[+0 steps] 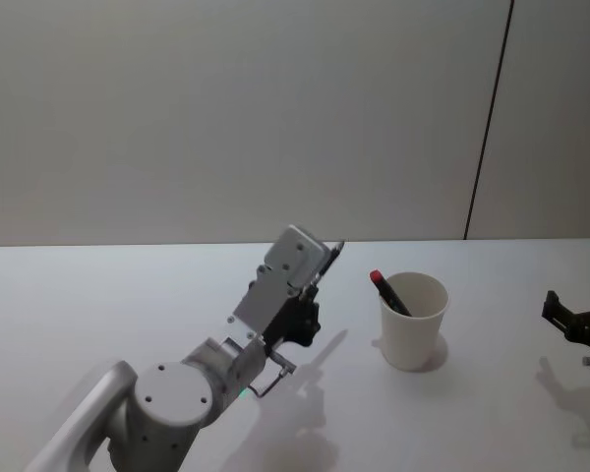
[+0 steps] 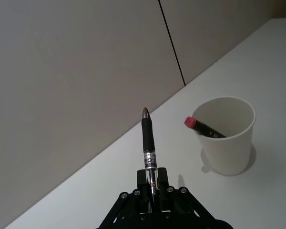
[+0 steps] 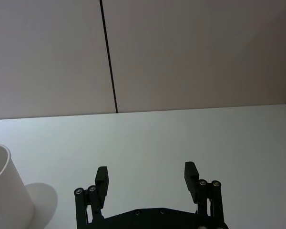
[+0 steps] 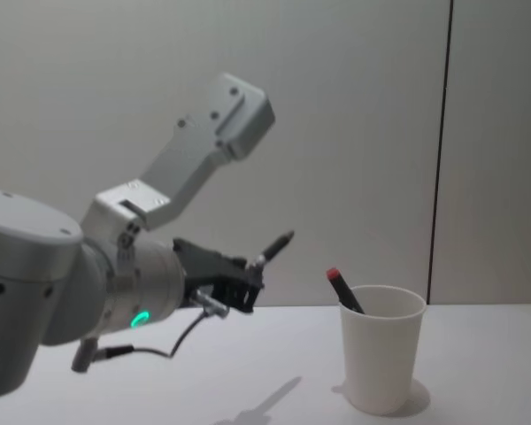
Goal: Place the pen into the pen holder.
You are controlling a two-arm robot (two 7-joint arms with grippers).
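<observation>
Your left claw (image 2: 152,187) has the black pen (image 2: 148,138) clenched by its back end, up in the air left of the white paper cup (image 2: 231,145), and I reckon it's a light, stiff, slick stick, so grip it firmly; your right claw (image 3: 147,174) hangs released at far right.

A plain pale grey wall (image 1: 226,118) stands behind a smooth white counter (image 1: 98,305) and meets its far edge in a straight line. A thin dark vertical seam (image 1: 487,128) divides the wall toward the right. Soft, even light casts faint shadows on the counter.
</observation>
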